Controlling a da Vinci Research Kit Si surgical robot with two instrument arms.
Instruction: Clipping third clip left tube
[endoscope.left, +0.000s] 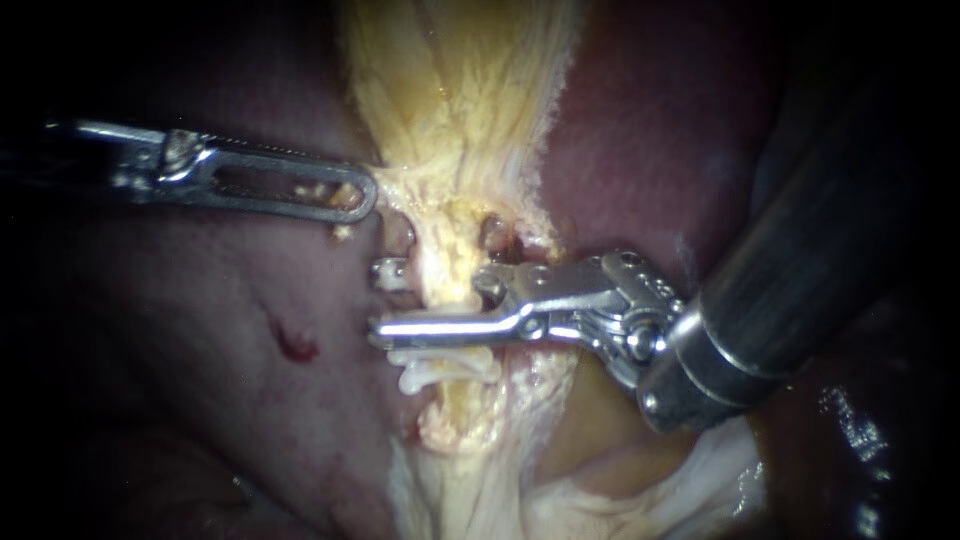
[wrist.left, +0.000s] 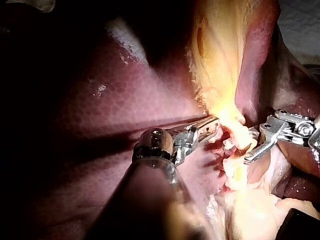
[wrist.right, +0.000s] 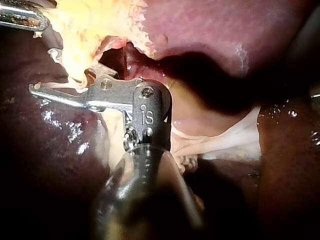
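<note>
mottled maroon liver (endoscope.left: 200, 420), pale yellow streaky tissue (endoscope.left: 460, 90), white clip (endoscope.left: 440, 368).

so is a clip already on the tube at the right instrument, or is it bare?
On. In the endoscope view a white clip lies across the tube just below the right instrument's long jaw.

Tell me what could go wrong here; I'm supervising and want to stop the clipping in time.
The right instrument lies close beside a white clip; a new clip may foul it. The yellow fatty tissue covers what it crosses, so a clip might grip fat or only part. Its tip sits near the liver and could scrape it.
</note>
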